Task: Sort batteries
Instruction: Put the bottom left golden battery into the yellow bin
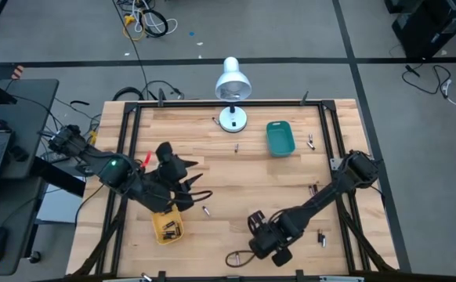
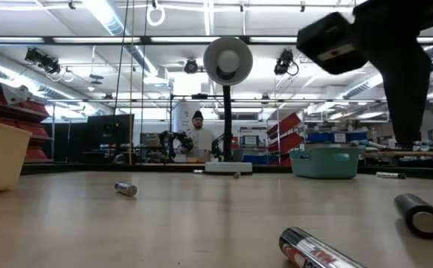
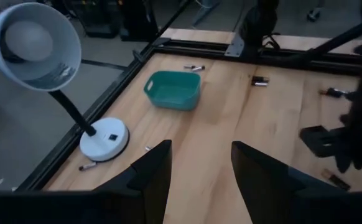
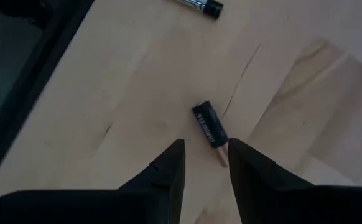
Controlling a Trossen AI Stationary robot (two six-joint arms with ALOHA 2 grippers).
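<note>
Sorting partly done: some batteries lie in the yellow tray (image 1: 168, 226), many are still loose on the desk (image 1: 236, 184).

Judging by the high view, a few cells sit in the yellow tray while the teal tray (image 1: 280, 137) looks empty, and loose ones are scattered near the lamp (image 1: 232, 94), beside the teal tray, along the right edge and at mid-desk, so most of the work seems left. The left gripper (image 1: 179, 182) hovers just beside the yellow tray, its fingers (image 3: 150, 171) partly open and holding nothing. The right gripper (image 1: 269, 239) hangs low at the near edge, fingers (image 4: 168, 171) narrowly parted and empty, above a dark battery (image 4: 208, 125) that the right wrist view shows clearly. The low view alone shows a person (image 2: 197, 134) in the room behind.
</note>
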